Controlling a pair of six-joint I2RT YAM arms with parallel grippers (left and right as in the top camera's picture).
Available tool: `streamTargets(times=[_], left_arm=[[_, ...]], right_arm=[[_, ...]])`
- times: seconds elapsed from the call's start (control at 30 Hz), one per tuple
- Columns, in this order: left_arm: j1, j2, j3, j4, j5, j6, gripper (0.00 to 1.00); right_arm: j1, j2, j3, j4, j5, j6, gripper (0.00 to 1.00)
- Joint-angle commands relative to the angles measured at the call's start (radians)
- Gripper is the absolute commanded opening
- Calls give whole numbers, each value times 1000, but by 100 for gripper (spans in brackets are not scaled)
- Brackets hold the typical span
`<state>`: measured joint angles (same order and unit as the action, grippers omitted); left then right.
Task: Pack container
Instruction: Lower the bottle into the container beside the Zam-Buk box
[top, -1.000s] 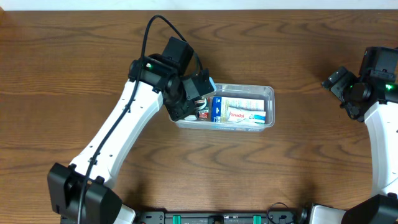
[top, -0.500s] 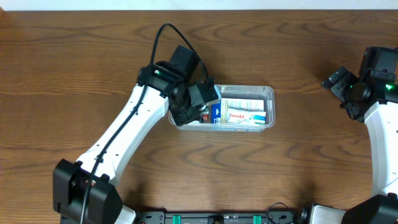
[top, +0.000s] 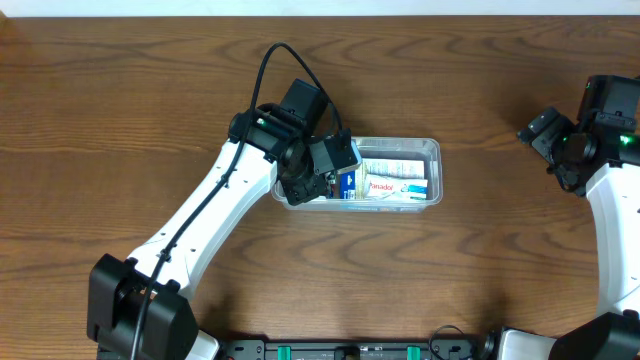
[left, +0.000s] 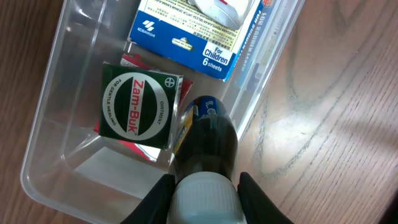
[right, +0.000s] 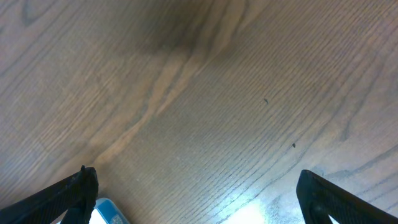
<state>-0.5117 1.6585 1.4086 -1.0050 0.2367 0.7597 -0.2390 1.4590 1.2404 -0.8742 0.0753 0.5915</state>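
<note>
The container (top: 432, 150) is a clear tub in the middle of the table, with small boxes in it. My left gripper (top: 325, 175) is at its left end, shut on a dark bottle (left: 206, 140) by its white cap (left: 205, 199). In the left wrist view the bottle points down along the container's (left: 56, 106) side wall. It is next to a green Zam-Buk box (left: 137, 111) and a blue-and-white box (left: 193, 25). My right gripper (top: 540, 135) is at the table's right side, well away from the container. It (right: 199, 199) is open over bare wood.
A Panadol box (top: 385, 186) and other flat boxes fill the container's right half. A small blue-and-white object (right: 106, 211) shows at the bottom left of the right wrist view. Bare wooden tabletop (top: 150, 80) lies all around.
My left arm has moved down a little with the bottle, over the container's left end. The right arm has not moved.
</note>
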Motion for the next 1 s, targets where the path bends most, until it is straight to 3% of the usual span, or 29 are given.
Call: streamTargets(times=[0.0,0.97], left_arm=[[-2,-12,-3,2,20,7,15],[-2,-3,-79,95,-3,7,15]], right_arm=[[-10,0,5,-2,3,6,99],[-10,0,5,-2,3,6,99]])
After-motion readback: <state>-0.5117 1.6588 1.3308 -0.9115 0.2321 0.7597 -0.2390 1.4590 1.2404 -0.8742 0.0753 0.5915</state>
